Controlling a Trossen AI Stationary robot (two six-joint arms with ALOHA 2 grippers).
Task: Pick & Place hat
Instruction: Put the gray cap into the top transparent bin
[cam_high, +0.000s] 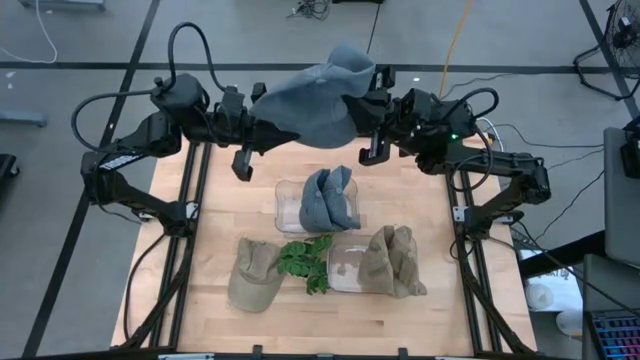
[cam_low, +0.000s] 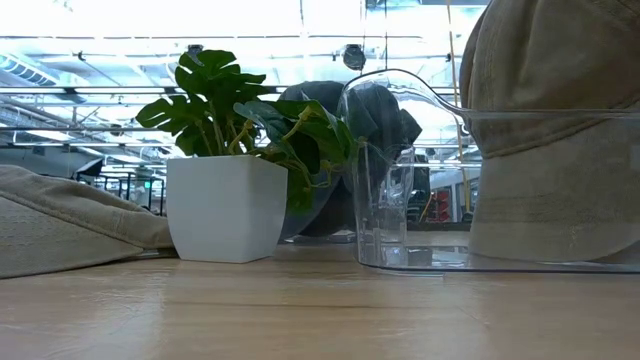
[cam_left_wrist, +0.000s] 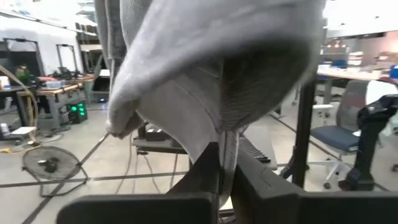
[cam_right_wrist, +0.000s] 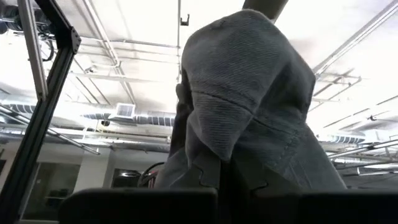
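Note:
A blue-grey hat (cam_high: 320, 95) hangs high over the table's far edge, stretched between my two grippers. My left gripper (cam_high: 262, 112) is shut on its left side and my right gripper (cam_high: 372, 100) is shut on its right side. In the left wrist view the hat (cam_left_wrist: 205, 68) fills the picture above the shut fingers (cam_left_wrist: 205, 186). In the right wrist view the hat (cam_right_wrist: 249, 93) bulges up over the fingers (cam_right_wrist: 205, 171). My left gripper pinches a thin strip of the hat's edge (cam_left_wrist: 227, 152) between its two fingers, coming at it about level from the table's left. The hat is lifted clear and billows beyond the fingers. My right gripper pinches a fold of the hat's fabric (cam_right_wrist: 219, 152) between its two fingers, slanting upward from the table's right. The hat is clear of the table and stands over the fingers.
On the table stand a clear bin (cam_high: 290, 205) holding another blue-grey hat (cam_high: 330, 198), a second clear bin (cam_high: 345, 268) holding a tan hat (cam_high: 388, 262), a tan cap (cam_high: 252, 275) lying flat, and a small plant (cam_high: 307, 262) in a white pot (cam_low: 228, 205).

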